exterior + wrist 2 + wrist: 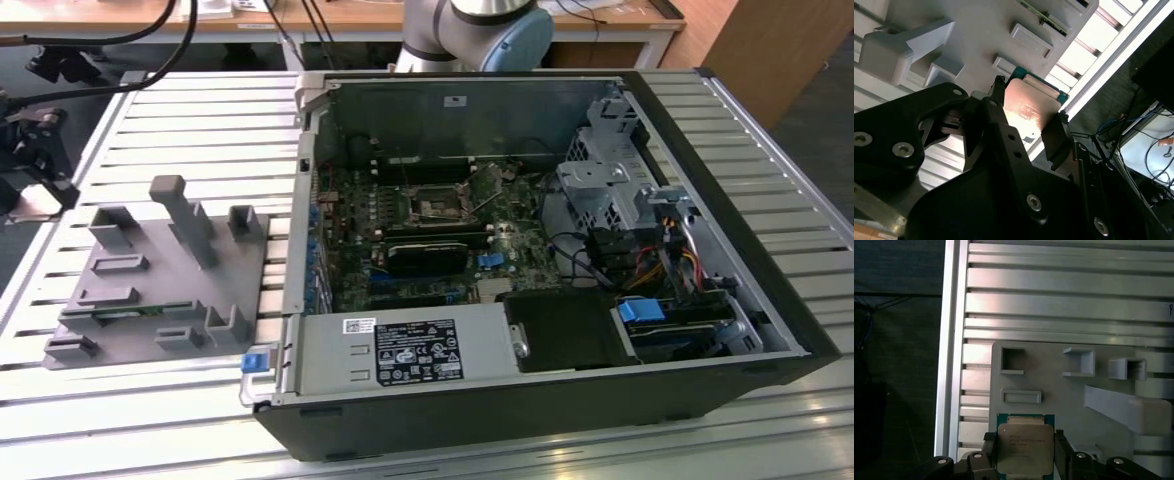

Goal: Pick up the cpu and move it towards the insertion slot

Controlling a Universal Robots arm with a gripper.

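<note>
While above the grey fixture (1069,400), the claw (1025,441) is clamped on opposite edges of the cpu (1025,447).

Fixture (134,288) lies at exterior view's left of the case (507,110) (insertion slot (438,207) inside).

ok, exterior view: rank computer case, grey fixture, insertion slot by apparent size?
1. computer case, by far the largest.
2. grey fixture, on the exterior view's left of it.
3. insertion slot, a small square inside the case.
The gaps are wide, so camera nearness doesn't change the order.
</note>
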